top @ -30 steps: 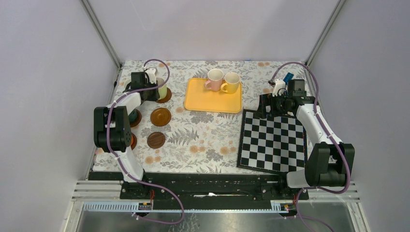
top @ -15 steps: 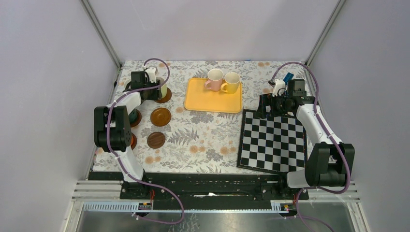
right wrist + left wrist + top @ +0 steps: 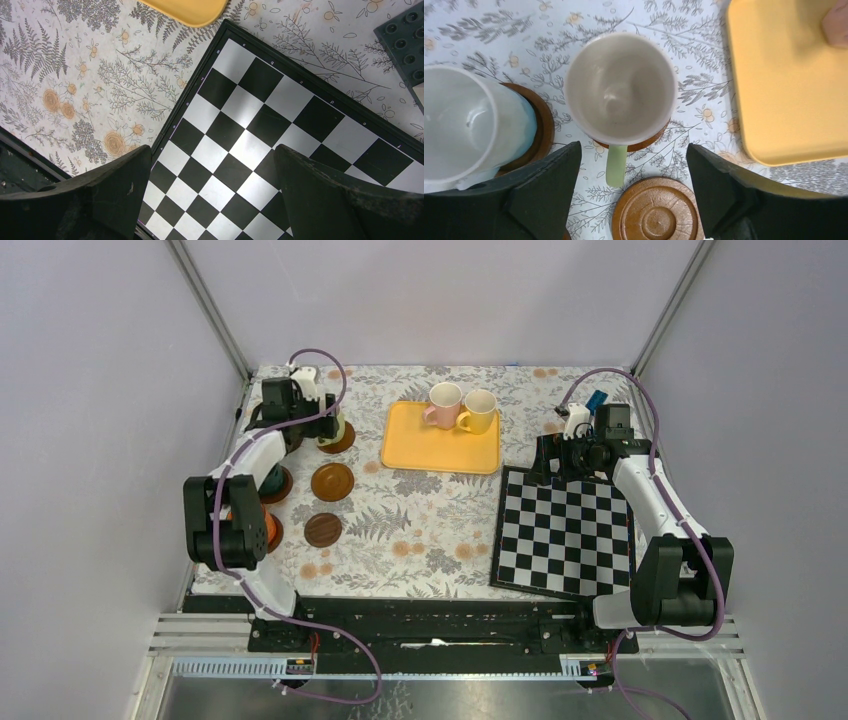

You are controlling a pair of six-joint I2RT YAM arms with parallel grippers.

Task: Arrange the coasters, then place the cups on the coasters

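Left hand (image 3: 632, 165): jaws wide, one black finger on either side of the light green cup (image 3: 620, 87), neither touching it, nothing held. Light green cup: upright, empty, seated on a dark coaster (image 3: 644, 145), handle pointing towards my wrist camera. Pale blue cup (image 3: 469, 125): upright on its own coaster (image 3: 543, 127), just beside the green one. First bare coaster (image 3: 656, 212): ringed wood, on the near side of the green cup. Second bare coaster (image 3: 323, 529): nearer the arm bases. Dark green cup (image 3: 270, 478) and orange cup (image 3: 266, 530): I see both only partly behind the left arm, with a brown rim showing beside each. Pink cup (image 3: 443, 403) and yellow cup (image 3: 479, 410): side by side at the far edge of the yellow tray (image 3: 430, 450). Right hand (image 3: 212, 150): jaws wide, empty, hanging over the chequered board (image 3: 260, 130). Dark studded plate (image 3: 405, 35): beside the board's far corner. Bench (image 3: 420, 530): covered by a white cloth printed with grey ferns and orange flowers. Room: plain pale lilac walls, with metal posts rising from the bench's two far corners. Writing: tiny characters run along the board's black border, too small for me to read.
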